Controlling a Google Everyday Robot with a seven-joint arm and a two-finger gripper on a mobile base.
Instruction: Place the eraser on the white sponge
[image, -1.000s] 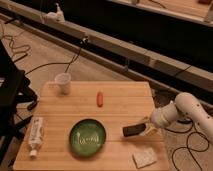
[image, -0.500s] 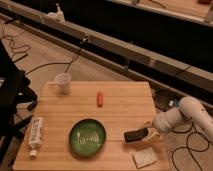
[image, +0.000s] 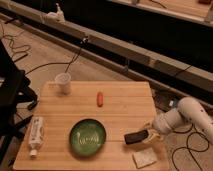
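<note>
Camera view: we count one wooden table (image: 125, 107).
Gripper: our one gripper (image: 148, 135) hangs over the table's right edge, clenched on the eraser (image: 136, 136).
Eraser: one, lifted just above and left of the white sponge (image: 144, 158).
Sponge: one, at the front right corner.
Others: one green plate (image: 87, 137), one white cup (image: 63, 82), one orange-red oblong (image: 100, 99), one tube (image: 35, 135).

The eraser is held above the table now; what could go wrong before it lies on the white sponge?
1. The gripper holds the eraser only by one end, so it may tilt or slip.
2. The white sponge sits near the table corner; a nudge or off-centre drop could send either over the edge.
</note>
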